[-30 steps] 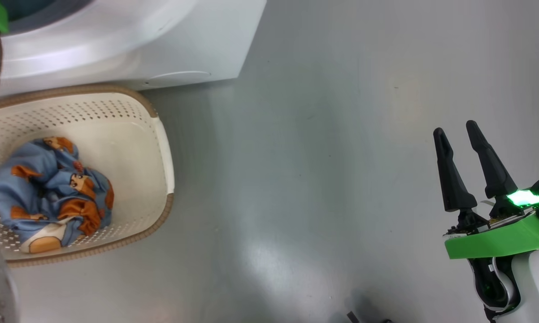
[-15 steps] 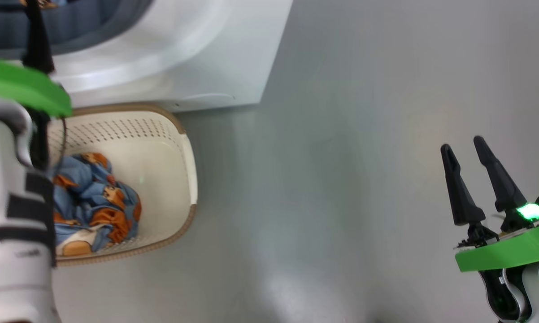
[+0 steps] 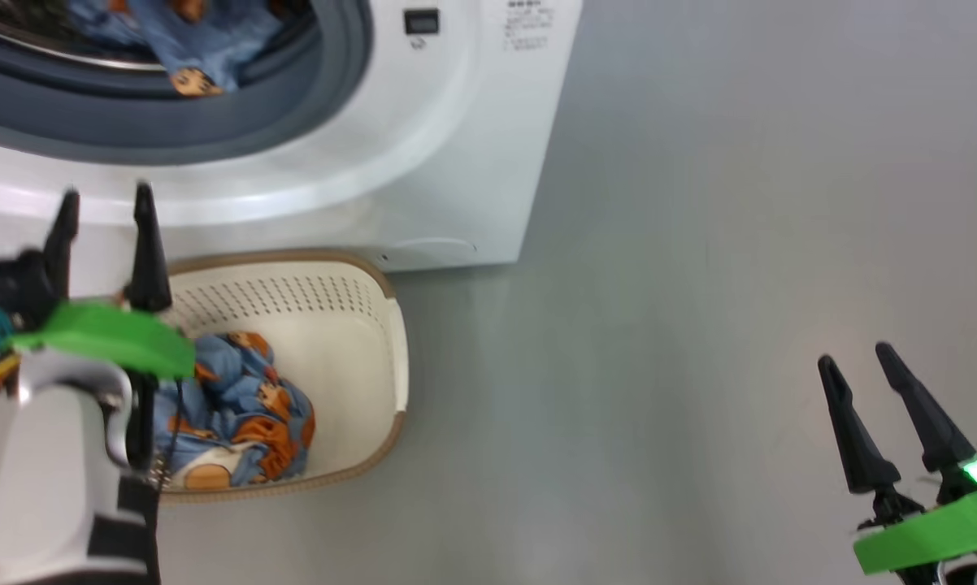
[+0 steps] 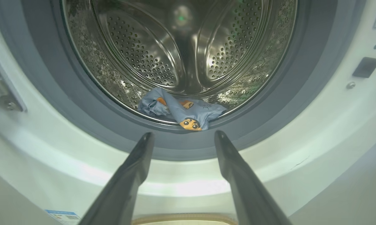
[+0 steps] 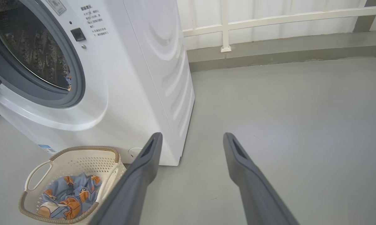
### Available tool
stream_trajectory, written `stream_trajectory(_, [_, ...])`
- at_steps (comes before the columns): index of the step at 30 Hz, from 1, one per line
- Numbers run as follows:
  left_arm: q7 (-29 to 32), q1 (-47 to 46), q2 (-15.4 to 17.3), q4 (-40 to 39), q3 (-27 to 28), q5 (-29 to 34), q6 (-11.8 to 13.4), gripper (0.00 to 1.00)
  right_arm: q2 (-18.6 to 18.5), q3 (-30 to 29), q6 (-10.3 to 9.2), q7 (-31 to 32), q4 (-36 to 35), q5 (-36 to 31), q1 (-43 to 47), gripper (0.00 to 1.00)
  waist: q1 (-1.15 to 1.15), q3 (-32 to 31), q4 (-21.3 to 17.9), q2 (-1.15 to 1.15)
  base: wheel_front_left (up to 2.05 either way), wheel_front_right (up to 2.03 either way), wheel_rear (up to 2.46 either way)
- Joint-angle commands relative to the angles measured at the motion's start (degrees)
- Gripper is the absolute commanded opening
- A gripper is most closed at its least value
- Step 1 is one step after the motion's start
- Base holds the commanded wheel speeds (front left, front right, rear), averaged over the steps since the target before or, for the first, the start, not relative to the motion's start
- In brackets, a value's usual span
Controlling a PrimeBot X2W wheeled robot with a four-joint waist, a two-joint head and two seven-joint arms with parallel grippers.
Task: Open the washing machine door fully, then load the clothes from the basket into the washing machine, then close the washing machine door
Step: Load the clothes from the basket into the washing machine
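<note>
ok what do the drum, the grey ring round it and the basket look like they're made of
Drum: polished steel, by the mirror sheen and punched holes.
Gasket: matte grey-blue rubber, probably; dull and smooth.
Basket: cream plastic with perforated walls; its brown rim looks woven, possibly moulded.

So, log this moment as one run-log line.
phase: loading | left fingers: open, empty, facing washing machine | right fingers: open, empty, over floor | drum: one garment at front lip | basket: holds clothes

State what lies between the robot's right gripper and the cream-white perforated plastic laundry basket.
Bare grey floor, seen in the head view, separates the right gripper from the basket.
</note>
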Motion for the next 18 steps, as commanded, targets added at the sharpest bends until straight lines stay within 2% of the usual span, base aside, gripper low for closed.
stream_trajectory(1, [-0.3, 2.4, 1.4, -2.5, 1.6, 0.8, -0.4, 1.0, -1.6, 0.4, 0.17, -0.3, -1.0, -0.5, 1.7, 1.0, 0.01, -3.3, 1.9, 0.0, 0.0, 0.0, 0.0])
stream_trajectory(18, [-0.3, 24.7, -0.6, -15.0, 4.0, 0.7, -1.8, 1.0, -1.2, -1.8, 0.17, -0.3, -0.8, -0.9, 7.4, 1.0, 0.01, -11.2, 1.6, 0.0, 0.0, 0.0, 0.0])
